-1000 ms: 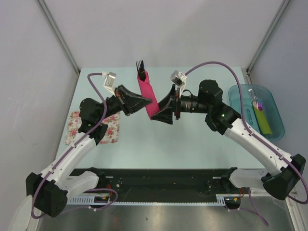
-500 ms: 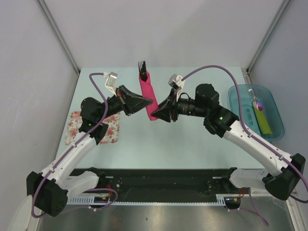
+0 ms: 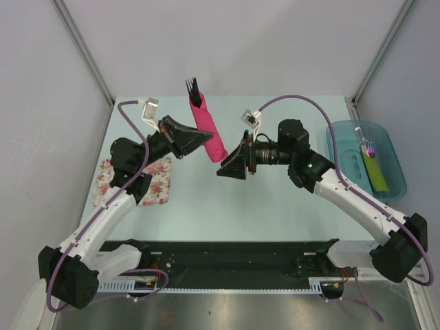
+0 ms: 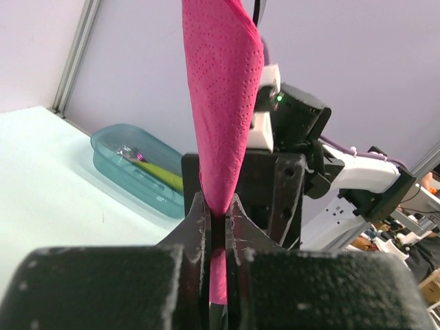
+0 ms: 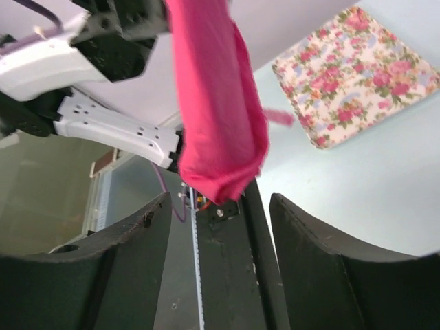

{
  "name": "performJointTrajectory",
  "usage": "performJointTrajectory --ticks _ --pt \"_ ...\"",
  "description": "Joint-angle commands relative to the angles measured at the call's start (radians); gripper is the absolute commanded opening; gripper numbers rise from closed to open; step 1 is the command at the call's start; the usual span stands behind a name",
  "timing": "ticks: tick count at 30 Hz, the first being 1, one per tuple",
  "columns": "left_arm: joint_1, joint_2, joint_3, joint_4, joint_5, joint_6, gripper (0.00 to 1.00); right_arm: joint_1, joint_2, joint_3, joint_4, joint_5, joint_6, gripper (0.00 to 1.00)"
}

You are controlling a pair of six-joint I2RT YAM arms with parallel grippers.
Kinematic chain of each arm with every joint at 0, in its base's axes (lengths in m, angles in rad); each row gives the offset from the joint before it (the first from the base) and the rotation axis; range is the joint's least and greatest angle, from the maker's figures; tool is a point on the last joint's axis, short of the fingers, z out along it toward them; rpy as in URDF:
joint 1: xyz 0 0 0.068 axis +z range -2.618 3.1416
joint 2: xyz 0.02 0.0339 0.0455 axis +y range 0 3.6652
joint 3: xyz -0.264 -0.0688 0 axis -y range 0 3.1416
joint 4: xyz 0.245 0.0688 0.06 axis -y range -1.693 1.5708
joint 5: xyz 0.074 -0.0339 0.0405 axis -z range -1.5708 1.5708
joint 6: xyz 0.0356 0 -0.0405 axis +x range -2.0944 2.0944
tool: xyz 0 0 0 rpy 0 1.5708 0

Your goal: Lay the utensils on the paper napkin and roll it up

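Observation:
The magenta paper napkin is rolled into a tube around the utensils; black fork tines stick out of its far end. My left gripper is shut on the roll's lower part and holds it above the table. In the left wrist view the roll rises from between the closed fingers. My right gripper is open, just right of the roll's near end and apart from it. In the right wrist view the roll's end hangs above the spread fingers.
A white floral cloth lies at the table's left. A teal tray at the right holds a purple fork and a yellow-green strip. The arms' black base rail runs along the near edge.
My left gripper has moved the roll only slightly. My right gripper has stayed open and drawn back slightly.

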Motion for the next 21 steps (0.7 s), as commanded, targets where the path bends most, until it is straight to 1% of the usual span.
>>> performJointTrajectory --ticks 1,2,3,5,8,9,14,15,18,21 --pt "0.007 -0.013 0.046 0.090 -0.031 0.003 0.00 0.027 -0.041 0.055 -0.121 0.120 -0.107 0.65" --pt "0.005 -0.014 0.045 0.090 -0.032 0.003 0.00 0.044 -0.044 0.061 -0.138 0.146 -0.145 0.66" --pt "0.005 -0.011 0.045 0.088 -0.031 0.005 0.00 0.050 -0.044 0.069 -0.177 0.216 -0.165 0.69" --pt "0.005 -0.011 0.045 0.088 -0.029 0.008 0.00 0.054 -0.050 0.084 -0.198 0.282 -0.206 0.73" --pt "0.005 -0.007 0.043 0.090 -0.028 0.014 0.00 0.065 -0.059 0.115 -0.237 0.391 -0.257 0.82" --pt "0.005 -0.007 0.042 0.087 -0.028 0.018 0.00 0.067 -0.061 0.124 -0.247 0.405 -0.276 0.86" --pt "0.004 0.000 0.034 0.076 -0.029 0.031 0.00 0.145 -0.064 0.181 -0.273 0.510 -0.394 0.89" --pt "0.004 -0.002 0.034 0.078 -0.032 0.032 0.00 0.154 -0.063 0.186 -0.277 0.519 -0.426 0.89" --pt "0.004 0.001 0.036 0.071 -0.034 0.037 0.00 0.176 -0.044 0.201 -0.285 0.539 -0.455 0.90" --pt "0.004 0.003 0.037 0.064 -0.034 0.038 0.00 0.189 -0.033 0.204 -0.283 0.541 -0.478 0.85"
